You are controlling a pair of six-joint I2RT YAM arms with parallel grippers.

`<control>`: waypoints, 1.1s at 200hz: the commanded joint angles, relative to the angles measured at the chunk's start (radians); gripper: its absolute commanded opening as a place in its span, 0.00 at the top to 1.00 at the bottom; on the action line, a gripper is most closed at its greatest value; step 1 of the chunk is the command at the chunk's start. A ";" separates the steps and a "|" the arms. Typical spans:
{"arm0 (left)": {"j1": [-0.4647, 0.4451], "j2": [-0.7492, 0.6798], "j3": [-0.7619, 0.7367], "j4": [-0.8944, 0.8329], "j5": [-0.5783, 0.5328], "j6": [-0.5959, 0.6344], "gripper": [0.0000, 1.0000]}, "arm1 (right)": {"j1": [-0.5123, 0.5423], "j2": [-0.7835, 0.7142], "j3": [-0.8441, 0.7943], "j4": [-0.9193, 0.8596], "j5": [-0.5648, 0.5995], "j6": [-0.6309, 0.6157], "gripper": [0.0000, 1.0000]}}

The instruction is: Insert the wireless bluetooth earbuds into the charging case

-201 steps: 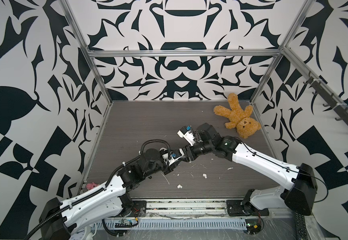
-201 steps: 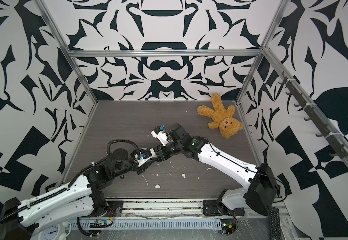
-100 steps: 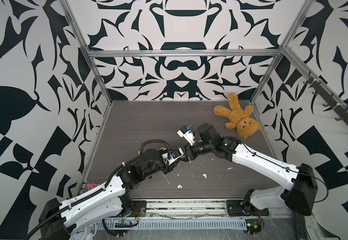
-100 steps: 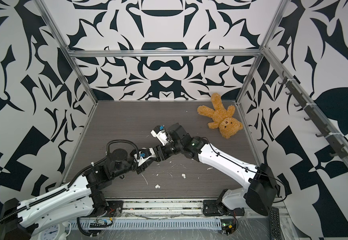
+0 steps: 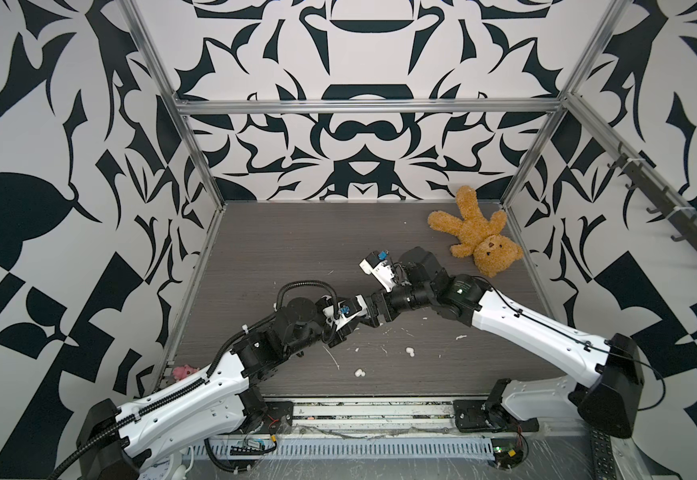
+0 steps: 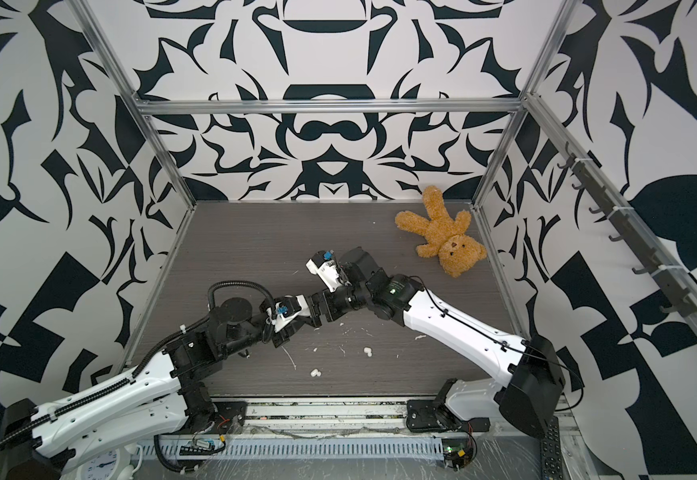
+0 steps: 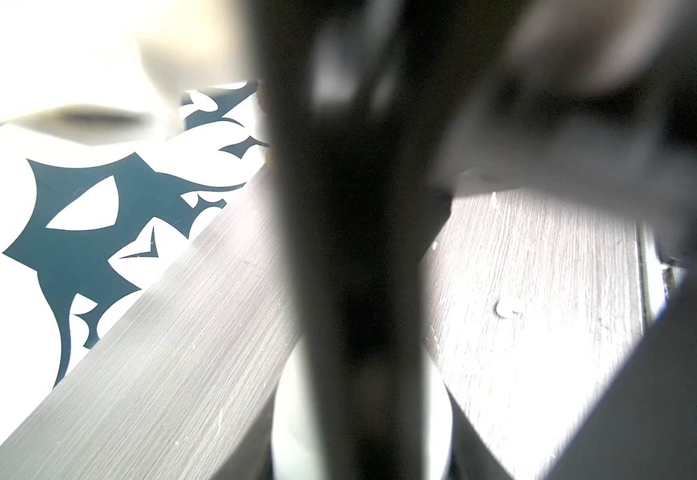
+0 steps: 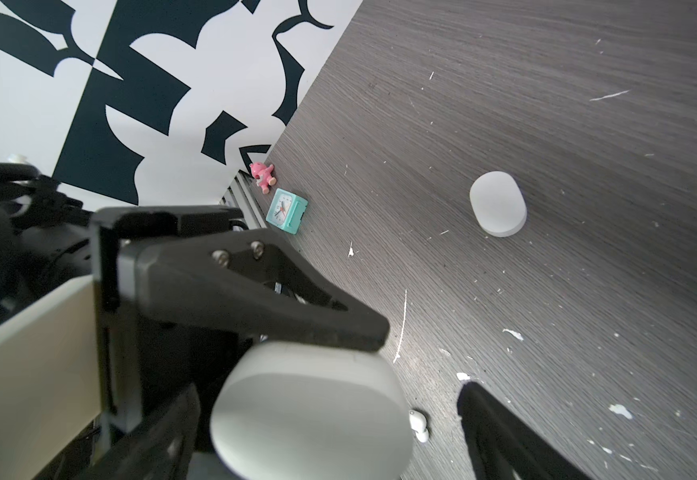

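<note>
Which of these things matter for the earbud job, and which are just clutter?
Job: gripped white charging case; second white case; front earbud; earbud right of it.
Lying about: brown teddy bear; pink toy; teal alarm clock; white debris flecks.

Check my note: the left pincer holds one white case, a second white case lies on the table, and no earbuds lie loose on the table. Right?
Wrong on one count: a front earbud and a right earbud lie loose on the table, as both top views show. The rest stands: the left pincer holds one white case, and a second white case lies on the table.
</note>
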 commanded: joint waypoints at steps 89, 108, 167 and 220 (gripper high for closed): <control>0.002 -0.009 0.113 -0.248 0.324 -0.252 1.00 | -0.002 -0.276 -0.067 0.002 0.076 -0.138 0.00; 0.004 0.004 0.127 -0.263 0.350 -0.280 1.00 | -0.002 -0.314 -0.116 0.036 0.082 -0.148 0.00; 0.091 0.078 0.140 -0.230 0.596 -0.355 1.00 | -0.003 -0.333 -0.206 0.089 -0.004 -0.164 0.00; 0.107 0.060 0.124 -0.213 0.653 -0.363 1.00 | 0.013 -0.353 -0.275 0.184 -0.013 -0.150 0.00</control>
